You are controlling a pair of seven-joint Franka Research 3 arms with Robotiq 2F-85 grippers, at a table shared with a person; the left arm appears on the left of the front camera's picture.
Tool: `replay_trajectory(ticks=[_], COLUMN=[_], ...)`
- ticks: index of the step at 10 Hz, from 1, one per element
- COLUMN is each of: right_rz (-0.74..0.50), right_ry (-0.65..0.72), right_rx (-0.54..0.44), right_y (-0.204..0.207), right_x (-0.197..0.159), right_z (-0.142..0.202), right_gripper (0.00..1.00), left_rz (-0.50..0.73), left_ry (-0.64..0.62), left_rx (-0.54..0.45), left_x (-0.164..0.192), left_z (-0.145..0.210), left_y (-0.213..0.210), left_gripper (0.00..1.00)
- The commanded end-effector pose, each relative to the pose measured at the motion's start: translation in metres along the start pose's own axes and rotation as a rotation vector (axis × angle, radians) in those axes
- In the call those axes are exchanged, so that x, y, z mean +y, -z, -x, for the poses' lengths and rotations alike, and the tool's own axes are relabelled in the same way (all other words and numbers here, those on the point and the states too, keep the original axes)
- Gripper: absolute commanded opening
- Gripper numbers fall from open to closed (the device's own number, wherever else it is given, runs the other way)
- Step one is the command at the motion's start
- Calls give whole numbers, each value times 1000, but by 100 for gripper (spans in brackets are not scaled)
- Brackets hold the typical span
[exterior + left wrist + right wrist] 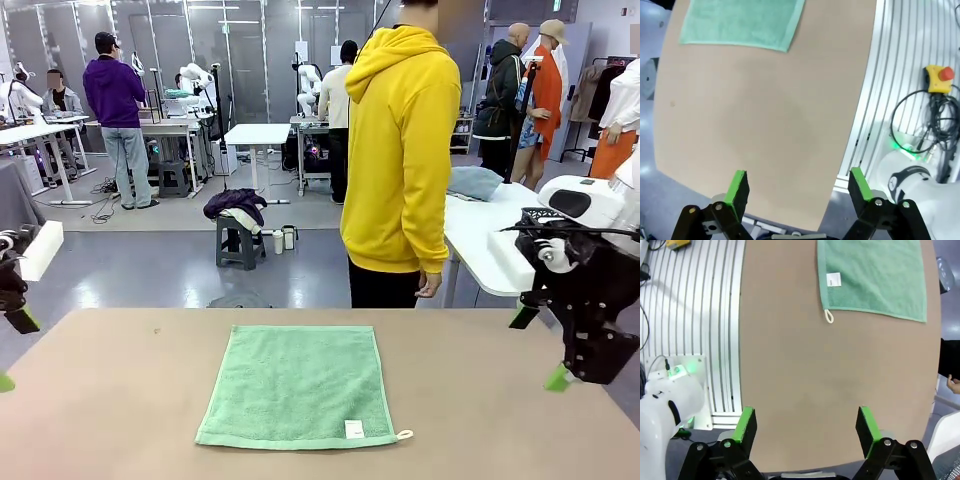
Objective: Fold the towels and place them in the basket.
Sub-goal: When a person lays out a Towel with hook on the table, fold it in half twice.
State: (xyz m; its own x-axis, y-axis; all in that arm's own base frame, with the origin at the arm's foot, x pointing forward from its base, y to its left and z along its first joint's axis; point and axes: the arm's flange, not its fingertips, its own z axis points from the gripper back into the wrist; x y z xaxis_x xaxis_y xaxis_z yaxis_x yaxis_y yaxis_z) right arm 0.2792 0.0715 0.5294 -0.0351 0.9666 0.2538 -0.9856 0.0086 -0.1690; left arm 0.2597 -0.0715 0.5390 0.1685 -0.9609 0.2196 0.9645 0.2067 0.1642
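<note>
One mint-green towel (300,385) lies flat and unfolded in the middle of the tan table (120,400). Its white tag (354,429) and cord loop (404,435) are at the near right corner. My left gripper (14,350) hovers open at the table's left edge, well clear of the towel. My right gripper (540,347) hangs open off the right edge, also apart from it. In the left wrist view the left gripper (800,187) is empty, with the towel (740,22) far ahead. The right wrist view shows the right gripper (807,427) empty and the towel (875,275) with its tag (834,279). A dark lattice rim, apparently the basket (545,215), peeks from behind my right arm.
A person in a yellow hoodie (400,150) stands at the table's far edge, with a hand (428,287) hanging down. A white side table (480,235) at the right carries a grey cloth (475,182). A yellow emergency-stop box (939,77) and cables lie beside my left base.
</note>
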Motion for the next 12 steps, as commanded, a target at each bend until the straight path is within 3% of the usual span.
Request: replay_trajectory(ticks=[1, 6, 9, 12], right_rz=[-5, -5, -66, -105], right_ry=[-32, -42, -29, 28], right_rx=[7, -6, 81, 158], right_y=[-2, -1, 50, 104], right_x=[5, 2, -14, -37], right_z=[-2, -4, -53, -83], right_gripper=[100, 100, 100, 100], left_rz=[-11, 3, -45, 52], left_ry=[-2, 9, 89, 132], left_rx=[-4, -20, 84, 110], left_x=[-3, -2, 13, 30], left_z=[0, 0, -46, -78], left_y=[-4, -3, 48, 108], left_gripper=[100, 100, 100, 100])
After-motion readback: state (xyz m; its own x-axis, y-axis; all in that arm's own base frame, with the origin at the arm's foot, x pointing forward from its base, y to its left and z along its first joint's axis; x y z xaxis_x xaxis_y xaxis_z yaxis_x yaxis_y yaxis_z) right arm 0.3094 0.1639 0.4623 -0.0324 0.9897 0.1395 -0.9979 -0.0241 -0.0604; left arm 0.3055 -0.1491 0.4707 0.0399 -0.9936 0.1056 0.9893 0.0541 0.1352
